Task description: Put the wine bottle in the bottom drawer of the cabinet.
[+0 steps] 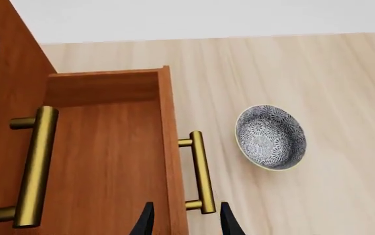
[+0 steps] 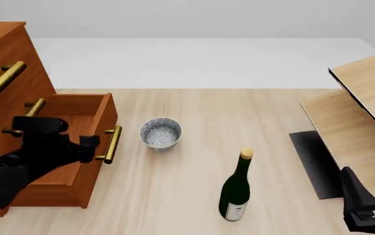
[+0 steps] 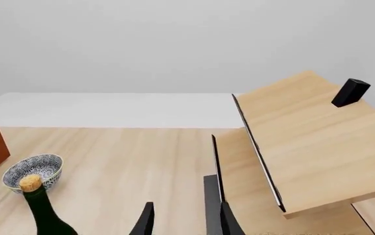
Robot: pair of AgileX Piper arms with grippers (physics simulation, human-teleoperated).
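Observation:
The wine bottle (image 2: 236,190), dark green with a tan cork and white label, stands upright on the table right of centre; its neck (image 3: 38,200) shows in the right wrist view. The cabinet (image 2: 4,54) stands at the left with its bottom drawer (image 2: 106,128) pulled out and nothing visible inside (image 1: 109,161). My left gripper (image 2: 94,146) is open at the drawer's front, its fingers (image 1: 146,223) on either side of the lower end of the brass handle (image 1: 200,171). My right gripper (image 3: 186,220) is open with nothing between its fingers, low at the right (image 2: 370,182), well apart from the bottle.
A grey speckled bowl (image 2: 160,133) stands just right of the drawer's handle, between drawer and bottle. Pale light-wood panel furniture (image 2: 363,98) with a dark base fills the right side. An upper drawer handle (image 1: 37,166) juts out above the open drawer.

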